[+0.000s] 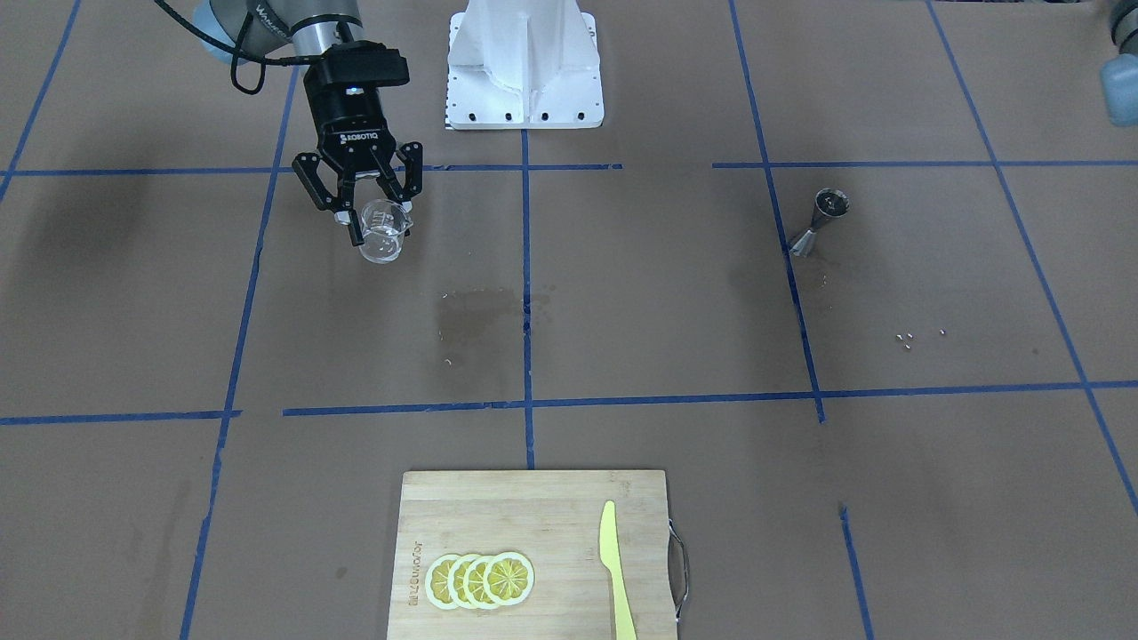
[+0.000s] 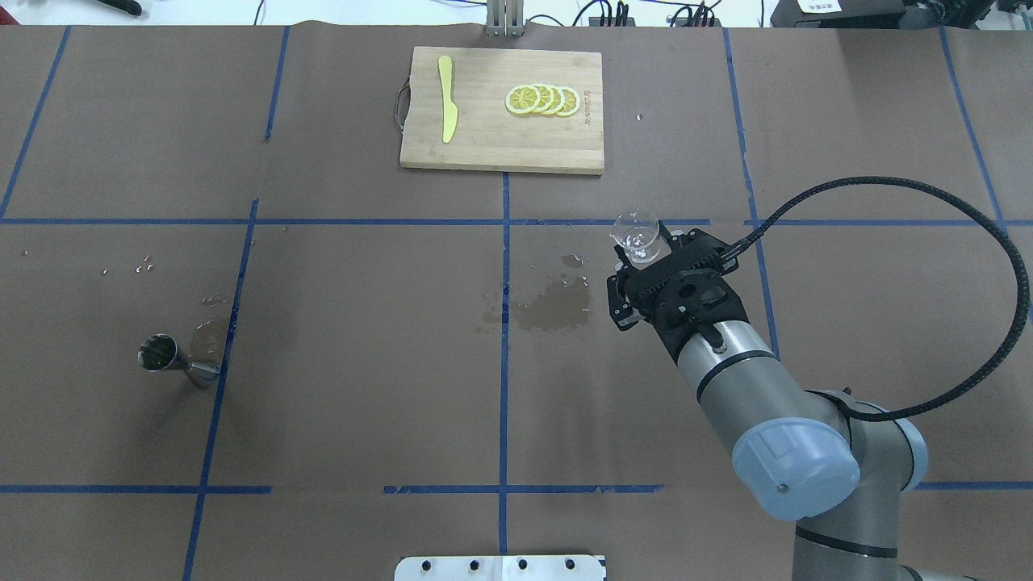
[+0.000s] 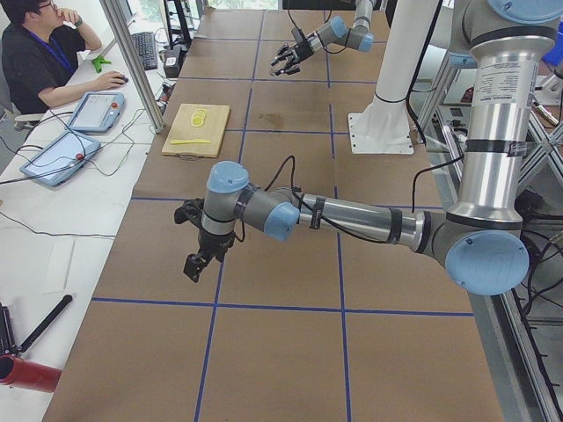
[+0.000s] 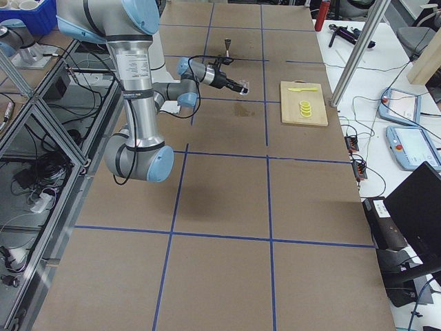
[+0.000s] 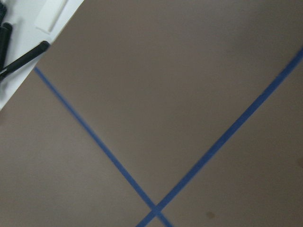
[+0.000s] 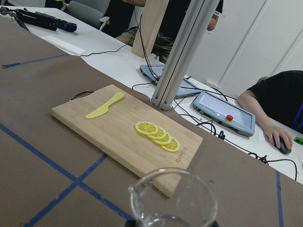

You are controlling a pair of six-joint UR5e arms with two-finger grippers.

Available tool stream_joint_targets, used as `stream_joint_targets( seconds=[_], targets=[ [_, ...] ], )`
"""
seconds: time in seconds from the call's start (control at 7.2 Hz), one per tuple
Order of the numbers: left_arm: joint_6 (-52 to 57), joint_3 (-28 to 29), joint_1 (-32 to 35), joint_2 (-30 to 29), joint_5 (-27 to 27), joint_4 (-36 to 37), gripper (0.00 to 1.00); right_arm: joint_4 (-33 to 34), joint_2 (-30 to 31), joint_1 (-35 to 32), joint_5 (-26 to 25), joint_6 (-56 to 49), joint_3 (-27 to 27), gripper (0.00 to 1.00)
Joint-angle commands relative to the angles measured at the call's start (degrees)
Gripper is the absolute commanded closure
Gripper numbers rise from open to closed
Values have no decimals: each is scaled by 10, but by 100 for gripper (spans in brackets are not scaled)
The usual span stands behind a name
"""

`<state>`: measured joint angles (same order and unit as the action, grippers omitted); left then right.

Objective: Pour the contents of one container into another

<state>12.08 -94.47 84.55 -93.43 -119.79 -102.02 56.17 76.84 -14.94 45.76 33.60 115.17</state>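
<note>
My right gripper (image 1: 380,216) is shut on the small clear glass cup (image 1: 384,233), holding it tilted well above the table. The overhead view shows the cup (image 2: 637,237) at the tip of the right gripper (image 2: 643,250), right of the centre line. In the right wrist view only the cup's rim and pouring lip (image 6: 173,198) show at the bottom edge. The steel jigger (image 2: 172,358) stands alone far off on the table's left side, also seen in the front view (image 1: 819,222). My left gripper (image 3: 195,262) hovers over bare table far from both; it is open.
A bamboo cutting board (image 2: 484,149) with lemon slices (image 2: 542,99) and a yellow knife (image 2: 446,109) lies at the far middle. A wet stain (image 2: 549,311) marks the paper near the centre. Small crumbs (image 2: 144,265) lie beyond the jigger. The white mount (image 1: 524,67) stands at the robot's base.
</note>
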Motion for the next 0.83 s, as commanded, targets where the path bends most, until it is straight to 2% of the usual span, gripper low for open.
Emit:
stream_joint_targets(
  seconds=[0.0,0.28,0.42,0.69],
  targets=[
    [-2,54,60,3,-130,82,0,0,0,0,0,1,1,100],
    [-3,70,61,36,-139,85,0,0,1,-1,0,1,6,100],
    [-5,69,69,52,-165,84,0,0,1,-1,1,1,6,100],
    [-4,62,73,62,-166,80,0,-18,12,-1,1,33,8,100]
  ],
)
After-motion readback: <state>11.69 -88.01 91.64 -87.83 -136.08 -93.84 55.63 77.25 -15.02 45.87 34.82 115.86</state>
